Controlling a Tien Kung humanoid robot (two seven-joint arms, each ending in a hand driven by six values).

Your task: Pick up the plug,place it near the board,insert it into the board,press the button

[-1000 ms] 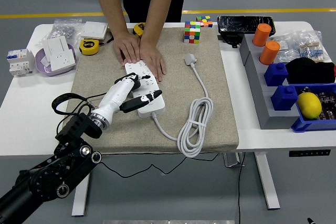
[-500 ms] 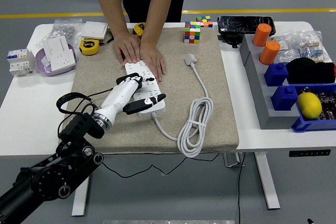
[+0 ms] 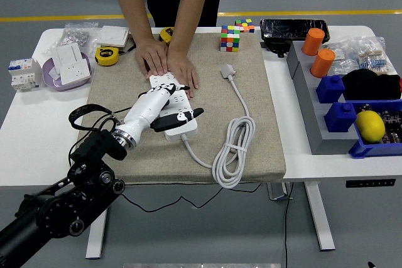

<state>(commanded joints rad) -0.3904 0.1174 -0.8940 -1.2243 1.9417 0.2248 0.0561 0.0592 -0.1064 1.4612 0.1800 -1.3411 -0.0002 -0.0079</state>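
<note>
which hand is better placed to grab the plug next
Left, as far as can be seen. The left hand is over the power strip, open, with the plug lying free on the mat to its right. No right arm is in view.

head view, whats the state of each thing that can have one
plug: unplugged, lying on the mat
power strip: flat, pinned by the person's hands
cord: partly coiled, tied
left hand: open, over the strip
orange cups: upside down
</note>
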